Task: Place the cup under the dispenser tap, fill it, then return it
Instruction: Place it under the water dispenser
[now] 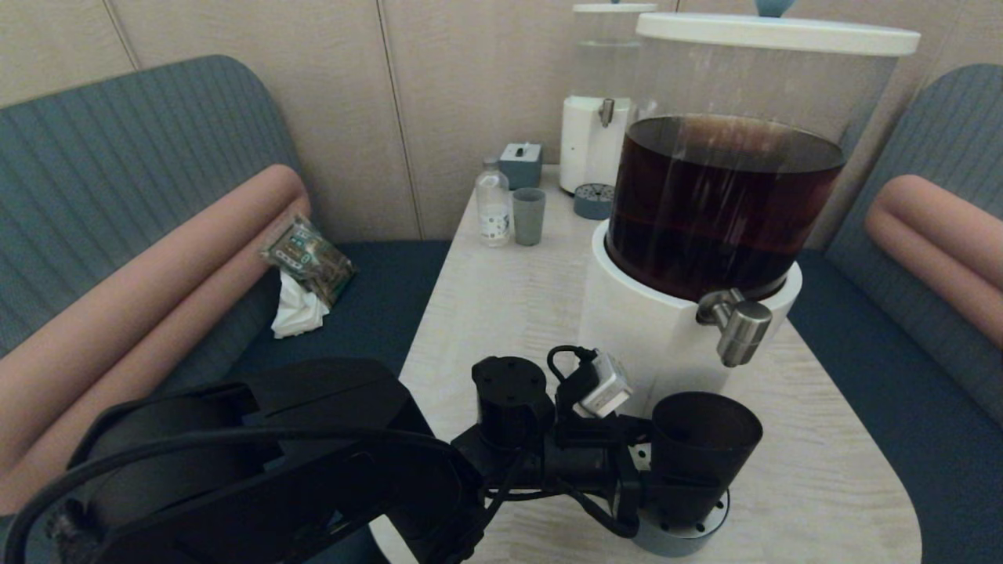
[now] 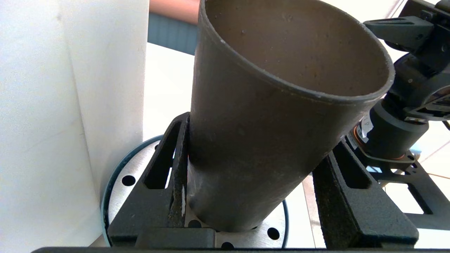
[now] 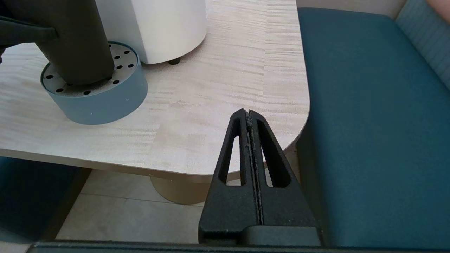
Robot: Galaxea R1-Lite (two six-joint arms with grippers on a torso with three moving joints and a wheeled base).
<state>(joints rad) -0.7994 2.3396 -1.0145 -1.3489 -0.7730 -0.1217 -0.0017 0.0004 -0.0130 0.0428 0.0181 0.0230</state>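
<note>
The cup (image 1: 705, 439), a dark matte tumbler, stands on a round perforated drip tray (image 1: 709, 534) directly below the dispenser tap (image 1: 740, 329). The tap is a stubby steel spout on the big dispenser (image 1: 721, 204) of dark brown liquid. My left gripper (image 1: 666, 489) reaches in from the left and is shut on the cup's lower half. In the left wrist view the cup (image 2: 281, 105) fills the gap in the gripper (image 2: 258, 133), and its inside has droplets on it. My right gripper (image 3: 249, 114) hovers shut and empty over the table's near right corner.
Farther back on the table are a smaller clear-liquid dispenser (image 1: 599, 110), a grey-blue tumbler (image 1: 529, 215), a small bottle (image 1: 493, 205) and a blue box (image 1: 521, 163). A snack packet (image 1: 307, 258) and a tissue lie on the left bench. A blue bench seat (image 3: 369, 123) borders the table's right edge.
</note>
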